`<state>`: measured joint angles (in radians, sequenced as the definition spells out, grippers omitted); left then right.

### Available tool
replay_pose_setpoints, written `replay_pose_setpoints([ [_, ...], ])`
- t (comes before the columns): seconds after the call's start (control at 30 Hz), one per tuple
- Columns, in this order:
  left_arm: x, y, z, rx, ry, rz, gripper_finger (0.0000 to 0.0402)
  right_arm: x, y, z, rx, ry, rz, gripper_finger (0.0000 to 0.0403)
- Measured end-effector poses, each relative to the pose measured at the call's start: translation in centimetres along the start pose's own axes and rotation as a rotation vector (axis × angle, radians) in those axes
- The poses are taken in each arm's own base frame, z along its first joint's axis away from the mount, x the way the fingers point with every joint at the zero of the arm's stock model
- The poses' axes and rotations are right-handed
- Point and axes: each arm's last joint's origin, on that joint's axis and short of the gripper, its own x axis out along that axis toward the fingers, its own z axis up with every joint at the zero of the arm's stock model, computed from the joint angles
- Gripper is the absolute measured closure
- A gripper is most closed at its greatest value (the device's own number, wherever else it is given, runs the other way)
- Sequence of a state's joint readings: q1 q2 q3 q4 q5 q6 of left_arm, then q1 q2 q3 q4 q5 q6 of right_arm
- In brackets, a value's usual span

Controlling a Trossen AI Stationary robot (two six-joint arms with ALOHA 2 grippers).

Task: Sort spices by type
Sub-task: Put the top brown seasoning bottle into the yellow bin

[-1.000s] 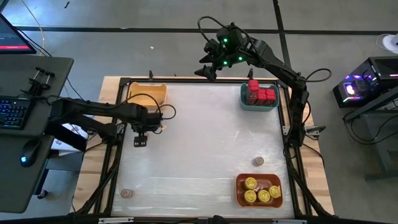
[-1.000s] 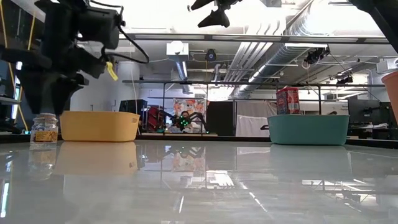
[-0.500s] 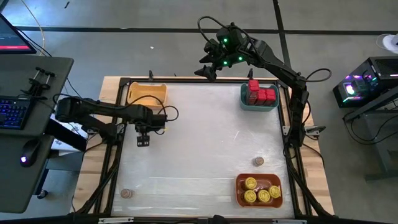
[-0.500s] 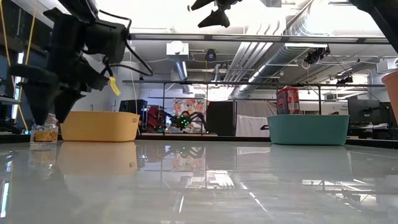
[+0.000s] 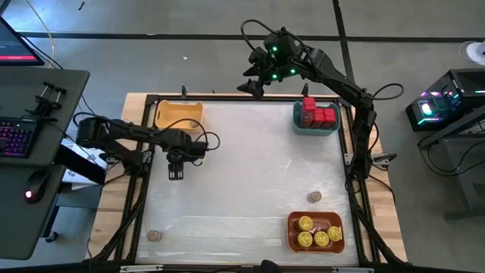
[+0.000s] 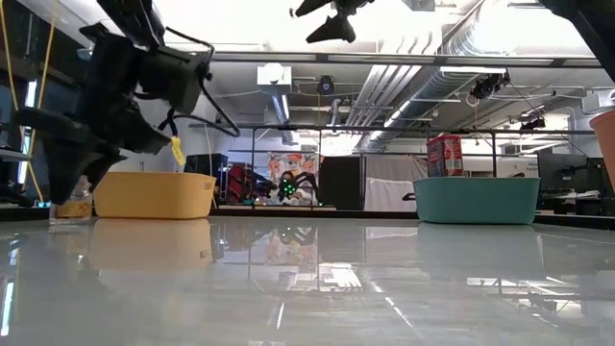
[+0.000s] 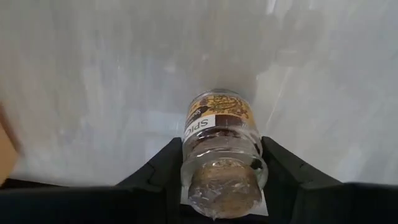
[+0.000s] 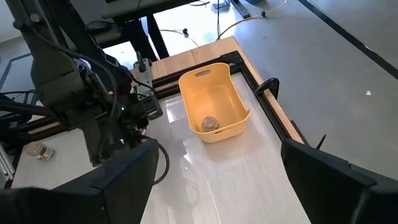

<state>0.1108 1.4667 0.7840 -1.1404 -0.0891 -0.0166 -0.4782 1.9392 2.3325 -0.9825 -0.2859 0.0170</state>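
Note:
A small tan-brown spice jar (image 7: 222,155) stands upright on the white table near its left edge, and my left gripper (image 5: 175,173) is shut on it from above. In the low view the gripper (image 6: 69,183) hides most of this jar. My right gripper (image 8: 217,193) hangs open, high above the table's far edge (image 5: 254,82), holding nothing. Two more tan-brown jars stand loose on the table, one at the right (image 5: 314,197) and one at the near left corner (image 5: 154,236). My left gripper pinches the jar between its two fingers (image 7: 163,177), one on each side of the glass wall just below the lid (image 7: 186,163). The fingers come from above, pointing steeply down. The jar stands upright with its bottom on the table.
A yellow bin (image 5: 179,114) at the far left holds one tan-brown jar (image 8: 210,122). A teal bin (image 5: 316,129) at the far right holds red tins (image 5: 318,114). An orange bin (image 5: 289,231) at the near right holds yellow-lidded jars (image 5: 314,233). The table's middle is bare.
My left gripper has sunk down over the tan-brown jar and tipped to point more steeply down. Its fingers now stand around the jar. The jar has kept its place on the table.

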Motion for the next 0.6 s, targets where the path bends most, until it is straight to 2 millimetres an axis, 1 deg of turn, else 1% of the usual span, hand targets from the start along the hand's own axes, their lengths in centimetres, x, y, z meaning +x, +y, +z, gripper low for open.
replay_pose_setpoints([
  [0.07,-0.7,0.2,0.0,-0.01,-0.034,-0.003,0.0271,-0.1,-0.3,0.0,0.004,-0.003,-0.006,0.0066],
  [0.2,-3.2,1.2,0.2,-0.054,-0.131,-0.011,0.0271,-0.4,-1.2,0.1,0.018,-0.015,-0.029,0.0066],
  [0.37,-7.1,3.2,0.2,-0.15,-0.283,0.02,0.0271,-1.1,-1.8,0.5,0.029,-0.041,-0.047,0.0066],
  [0.5,-10.0,5.0,-0.1,-0.228,-0.351,0.08,0.0271,-1.5,-2.3,0.7,0.047,-0.06,-0.045,0.0066],
  [0.6,-11.6,6.2,-0.5,-0.258,-0.373,0.091,0.0271,-1.7,-2.7,0.7,0.053,-0.063,-0.054,0.0066],
])
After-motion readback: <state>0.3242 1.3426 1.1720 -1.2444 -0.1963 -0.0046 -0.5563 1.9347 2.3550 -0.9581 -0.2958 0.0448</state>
